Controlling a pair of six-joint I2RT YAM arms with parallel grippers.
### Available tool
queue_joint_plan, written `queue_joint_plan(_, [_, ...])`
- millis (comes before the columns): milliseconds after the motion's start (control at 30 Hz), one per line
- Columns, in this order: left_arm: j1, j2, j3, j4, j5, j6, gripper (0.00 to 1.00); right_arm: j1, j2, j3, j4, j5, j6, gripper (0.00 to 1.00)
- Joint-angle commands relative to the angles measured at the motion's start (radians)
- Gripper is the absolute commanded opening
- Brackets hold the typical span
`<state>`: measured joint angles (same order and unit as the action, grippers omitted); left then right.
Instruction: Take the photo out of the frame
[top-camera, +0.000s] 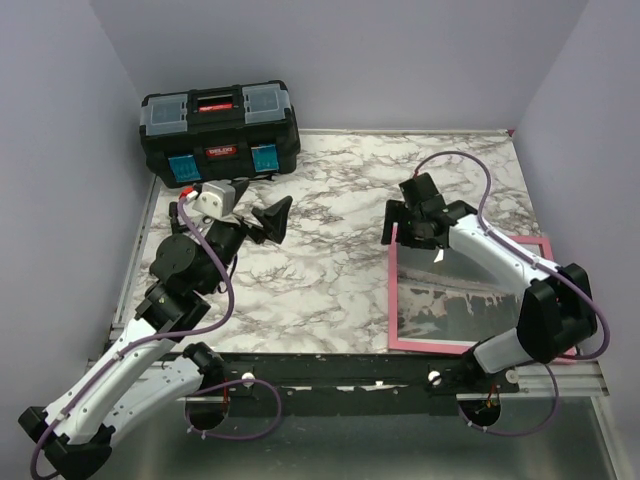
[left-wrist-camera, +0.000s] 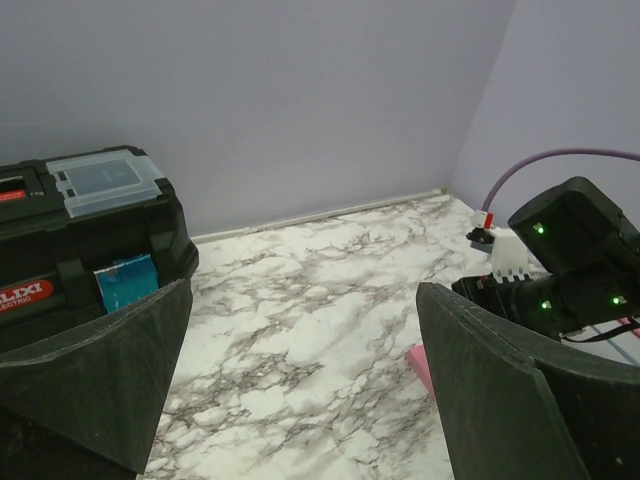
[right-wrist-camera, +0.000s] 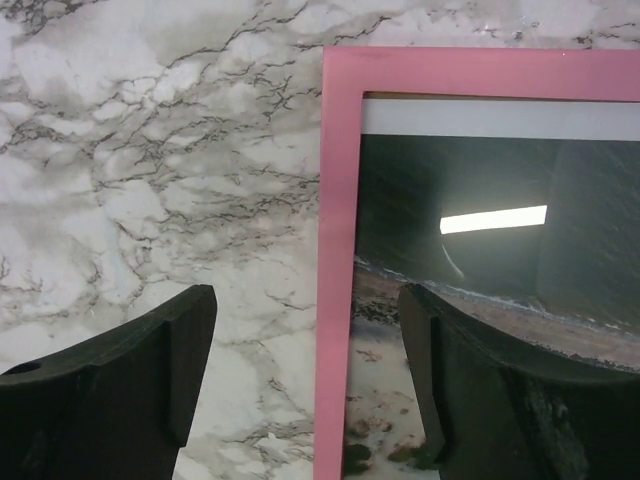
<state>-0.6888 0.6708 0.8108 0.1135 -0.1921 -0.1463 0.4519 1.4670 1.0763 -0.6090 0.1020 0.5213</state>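
Note:
The pink frame (top-camera: 393, 300) lies flat on the marble table at the right, with the greyscale photo (top-camera: 450, 300) inside it under reflective glazing. My right gripper (top-camera: 398, 232) hovers over the frame's far left corner. In the right wrist view it (right-wrist-camera: 310, 370) is open, and its two dark fingers straddle the frame's left border (right-wrist-camera: 335, 300), one over bare marble, the other over the photo (right-wrist-camera: 480, 200). My left gripper (top-camera: 275, 222) stands open in mid-table, holding nothing. In its own view it (left-wrist-camera: 300, 380) looks across bare marble.
A black toolbox (top-camera: 220, 125) with blue latches stands at the back left against the wall, also seen as the toolbox (left-wrist-camera: 90, 240) in the left wrist view. Lilac walls close in the table on three sides. The right arm (top-camera: 500, 260) crosses above the frame.

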Motion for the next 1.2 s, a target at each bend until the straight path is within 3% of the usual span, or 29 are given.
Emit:
queue_joint_plan(0, [-0.002, 0.007, 0.022, -0.011, 0.016, -0.007, 0.99, 0.037, 0.068, 0.077, -0.057, 0.104, 0.006, 0.73])
queue_joint_plan(233, [-0.002, 0.006, 0.024, -0.014, 0.021, -0.012, 0.99, 0.081, 0.163, 0.107, -0.054, 0.151, 0.032, 0.48])
queue_joint_plan(633, [-0.002, 0.007, 0.023, -0.014, 0.027, -0.018, 0.99, 0.091, 0.274, 0.107, -0.032, 0.212, 0.021, 0.49])
queue_joint_plan(1167, [-0.002, 0.049, 0.025, -0.019, 0.039, -0.042, 0.99, 0.099, 0.322, 0.073, 0.016, 0.258, 0.022, 0.37])
